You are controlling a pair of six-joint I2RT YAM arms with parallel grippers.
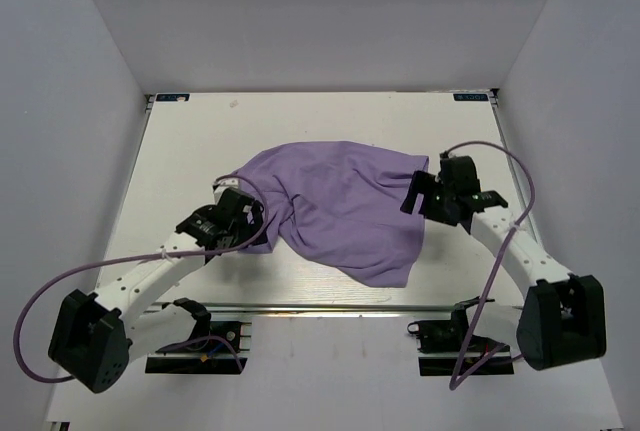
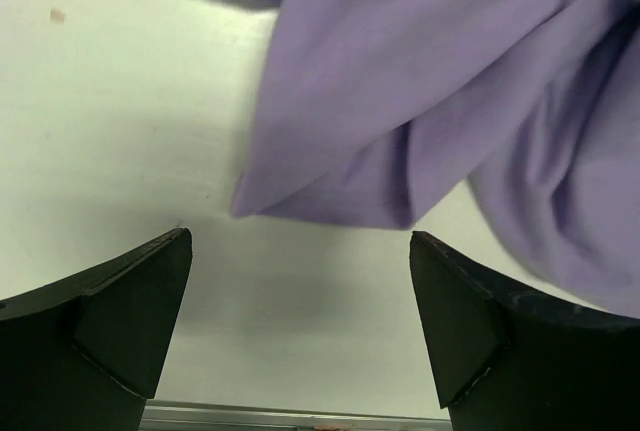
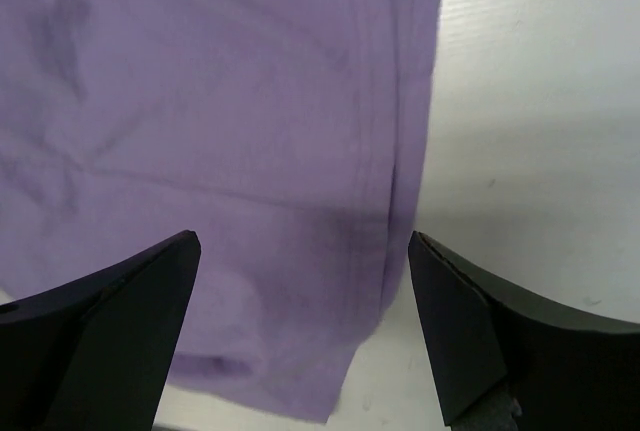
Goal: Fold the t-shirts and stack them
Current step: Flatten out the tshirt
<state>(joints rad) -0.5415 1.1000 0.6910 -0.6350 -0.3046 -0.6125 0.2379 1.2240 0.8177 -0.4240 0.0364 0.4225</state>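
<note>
Over tabletop, left end effector and right end effector gape empty.

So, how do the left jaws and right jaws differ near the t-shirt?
The left jaws are left of the t-shirt, the right jaws right of it. The left jaws hang over bare table, cloth ahead; the right jaws hang over its edge. Both stand wide open, empty.

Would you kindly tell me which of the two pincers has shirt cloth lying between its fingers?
The right pincer: the t-shirt edge lies under its open gap, while the left pincer frames only bare table.
</note>
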